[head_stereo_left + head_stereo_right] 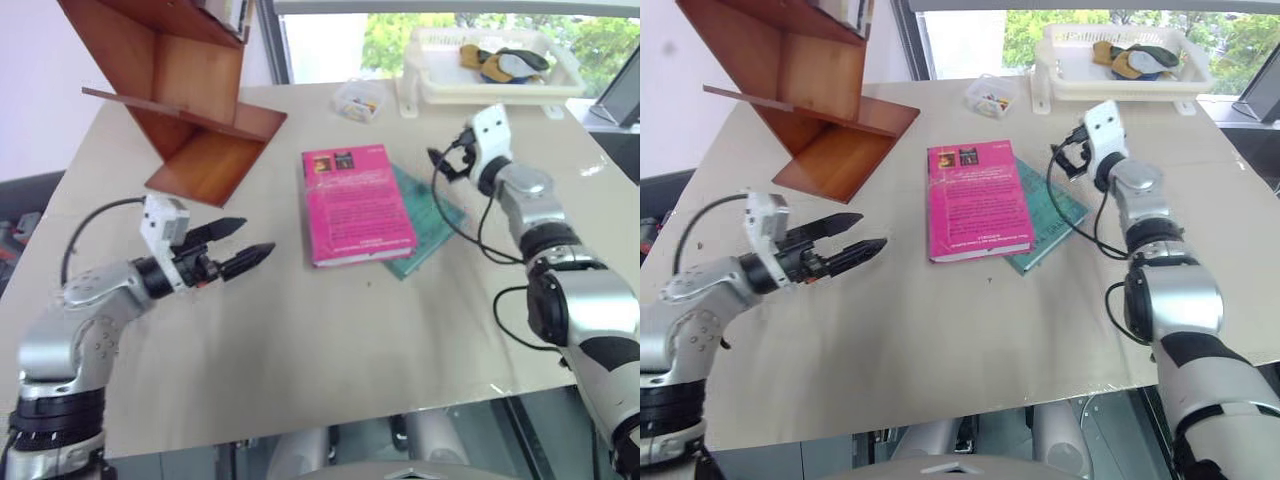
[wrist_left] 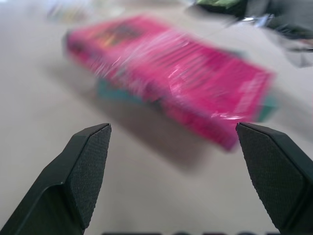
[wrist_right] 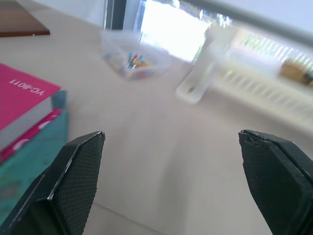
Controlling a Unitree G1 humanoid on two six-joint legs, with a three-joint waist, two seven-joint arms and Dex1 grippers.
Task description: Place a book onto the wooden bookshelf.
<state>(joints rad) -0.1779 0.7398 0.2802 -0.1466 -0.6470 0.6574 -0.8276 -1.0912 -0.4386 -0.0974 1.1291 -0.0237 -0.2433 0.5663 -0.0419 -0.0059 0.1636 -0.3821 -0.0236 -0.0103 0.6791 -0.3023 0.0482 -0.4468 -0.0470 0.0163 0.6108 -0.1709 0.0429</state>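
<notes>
1. Beige and matte, the counter (image 1: pixel 300 340) runs back to a bright window with green foliage behind it.
2. The pink book (image 1: pixel 357 204) lies flat, cover up, near the middle of the counter. Its long axis runs from the near edge toward the far edge, with the small pictures on its cover at the far end and the white page edges showing along the near end.
3. It rests on top of a teal-green book (image 1: pixel 425 225), which sticks out from under its right side and near-right corner.
4. The wooden bookshelf (image 1: pixel 190 105) stands at the counter's far-left corner, its reddish-brown slanted boards tilted, well apart from the pink book.
5. A small clear plastic box (image 1: pixel 358 102) with colourful bits sits by the far edge, just beside a white plastic tray (image 1: pixel 490 90) at the far-right corner; the tray holds dark and yellow items.
6. The left gripper (image 1: pixel 243 247) hovers over the near-left part of the counter, pointing toward the pink book, its black fingers spread apart and holding nothing.
7. The right gripper (image 1: pixel 443 163) hangs to the right of the books, beside the teal-green book's far end; in the right wrist view its fingers (image 3: pixel 76 176) stand wide apart and empty.
</notes>
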